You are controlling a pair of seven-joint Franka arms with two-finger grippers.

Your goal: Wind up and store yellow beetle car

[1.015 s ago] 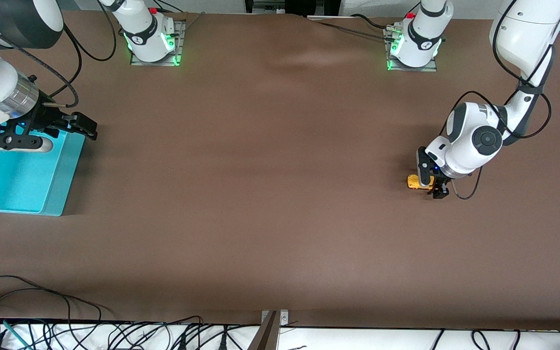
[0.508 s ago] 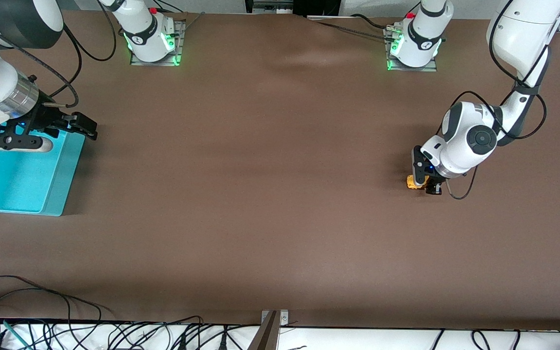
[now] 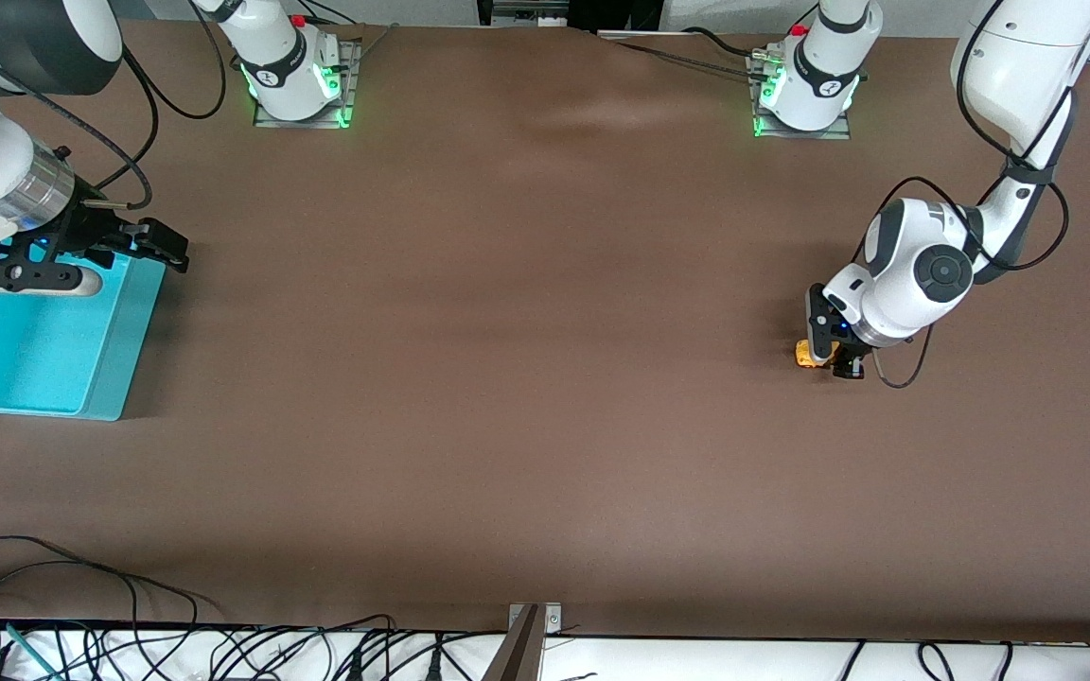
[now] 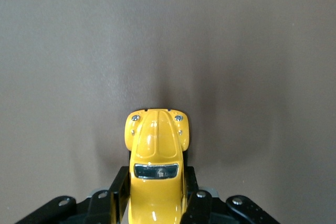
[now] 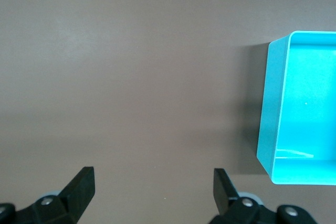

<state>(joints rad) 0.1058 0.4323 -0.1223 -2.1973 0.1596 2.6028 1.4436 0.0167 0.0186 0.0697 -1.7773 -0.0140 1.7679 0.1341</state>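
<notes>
At the right arm's end of the bench sat a turquoise bin, open-topped, with nothing visible inside it. The right hand hung over the bin's edge farthest from the front camera, partly covering that rim. Its two black fingers stood wide apart with only bare brown surface between them, so it was open and holding nothing; this arm waited. In the right wrist view the bin showed two corners and a stretch of its pale blue floor.

The middle of the bench was plain brown covering. Along the edge nearest the front camera ran a tangle of black cables on a white strip (off the brown surface itself).

Toward the left arm's end, well apart from the bin, the left hand was down at the bench surface, closed on the yellow beetle car. The car's rounded nose poked out from the hand toward the right arm's end. In the left wrist view the yellow beetle car pointed away from the hand, its bonnet, two small headlights and dark windscreen clear, with a black finger pressed against each flank of the body. The wheels were hidden, so whether they touched the bench could not be told.
</notes>
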